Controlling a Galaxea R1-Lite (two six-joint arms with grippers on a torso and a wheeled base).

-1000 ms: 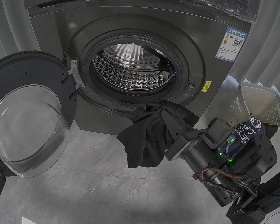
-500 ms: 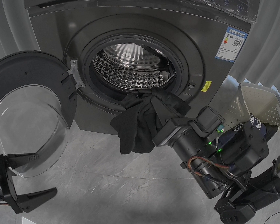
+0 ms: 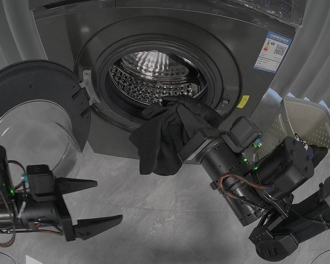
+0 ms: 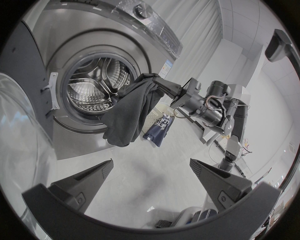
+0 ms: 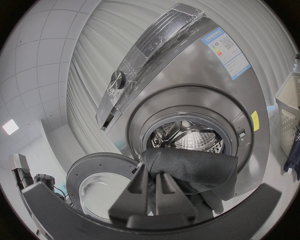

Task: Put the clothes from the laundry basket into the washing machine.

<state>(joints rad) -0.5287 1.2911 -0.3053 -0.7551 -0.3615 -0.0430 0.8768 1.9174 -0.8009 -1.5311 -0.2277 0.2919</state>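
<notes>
Black garment (image 3: 158,137), long axis vertical, clamped in right gripper (image 5: 153,172) at washing machine (image 3: 233,60); left gripper (image 3: 108,201) splayed

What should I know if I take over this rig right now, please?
Right gripper: shut on the black garment, held at the lower rim of the washing machine opening; most of the cloth hangs outside.
Left gripper: open, empty, low in front of the open door.
Laundry basket: beside the machine on the robot's right, with a navy printed garment draped on it.
Done: door open, black garment out of the basket. The visible part of the drum holds no clothes.
Left: push the black garment in, release, then fetch the navy one.
</notes>
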